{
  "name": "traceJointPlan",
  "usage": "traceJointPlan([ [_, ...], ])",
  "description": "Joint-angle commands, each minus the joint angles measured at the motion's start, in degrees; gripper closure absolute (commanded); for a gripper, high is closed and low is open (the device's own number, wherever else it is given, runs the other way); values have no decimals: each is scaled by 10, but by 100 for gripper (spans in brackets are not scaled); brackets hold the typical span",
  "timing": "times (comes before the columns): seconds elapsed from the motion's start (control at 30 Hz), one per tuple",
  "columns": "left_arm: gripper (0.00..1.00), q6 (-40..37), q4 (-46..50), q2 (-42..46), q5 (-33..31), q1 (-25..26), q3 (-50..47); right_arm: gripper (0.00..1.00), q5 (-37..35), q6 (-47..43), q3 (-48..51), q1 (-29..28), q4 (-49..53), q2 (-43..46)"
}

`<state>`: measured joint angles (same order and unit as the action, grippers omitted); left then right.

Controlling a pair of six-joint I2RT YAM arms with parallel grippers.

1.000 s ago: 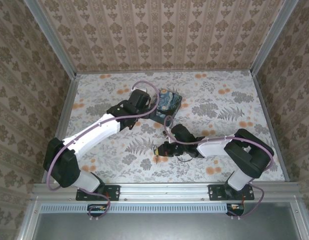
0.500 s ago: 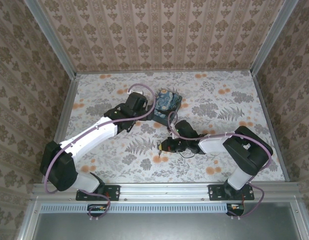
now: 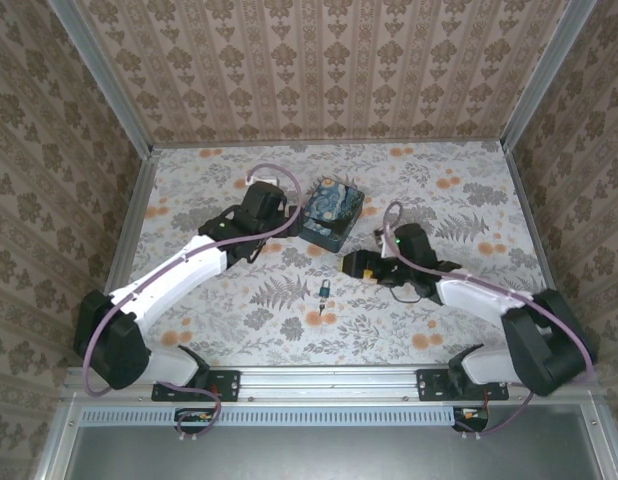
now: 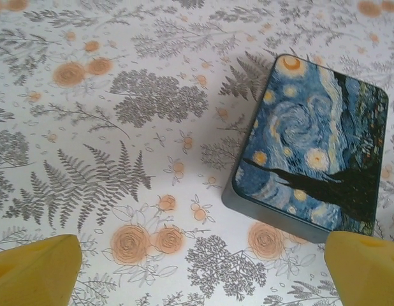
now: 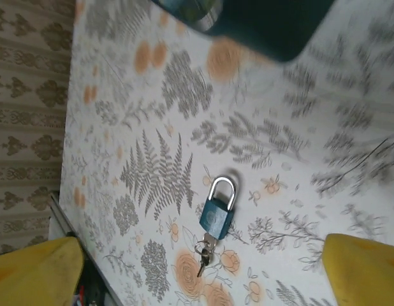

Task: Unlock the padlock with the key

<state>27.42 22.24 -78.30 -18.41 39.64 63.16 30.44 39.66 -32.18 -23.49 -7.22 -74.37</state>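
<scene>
My left gripper [image 4: 203, 273] and right gripper [image 3: 354, 263] were wide open and empty; the little padlock [image 5: 217, 210] down between my right jaws looked hard, light and slippery, best pinched by its flat sides.

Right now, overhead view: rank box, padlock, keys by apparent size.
1. box, by far the largest.
2. padlock.
3. keys, slightly smaller than the padlock, though both look tiny here, so that call is shaky.
</scene>
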Motion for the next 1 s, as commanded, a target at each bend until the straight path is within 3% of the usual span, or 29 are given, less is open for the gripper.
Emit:
traceJointPlan([
  [0.0,0,5,-4,37,-23,-19,-14,1,-12,-47,-42,37,108,57],
  [0.13,0,-3,-23,80,-52,-55,-38,1,-84,-80,-87,96,155,97],
  [0.3,0,-67,-95,141,-127,-69,-90,0,-241,-125,-150,162,181,106],
  [0.43,0,-154,-164,161,-172,-82,-124,1,-334,-197,-157,210,146,102],
  [0.57,0,-210,-172,160,-209,-116,-128,0,-427,-272,-144,238,102,76],
  [0.67,0,-223,-219,181,-192,-170,-169,0,-446,-308,-94,240,20,73],
  [0.8,0,-192,-239,213,-114,-257,-219,1,-434,-307,-20,240,-96,74],
  [0.97,0,-197,-296,225,-55,-324,-291,0,-420,-303,35,240,-201,43],
])
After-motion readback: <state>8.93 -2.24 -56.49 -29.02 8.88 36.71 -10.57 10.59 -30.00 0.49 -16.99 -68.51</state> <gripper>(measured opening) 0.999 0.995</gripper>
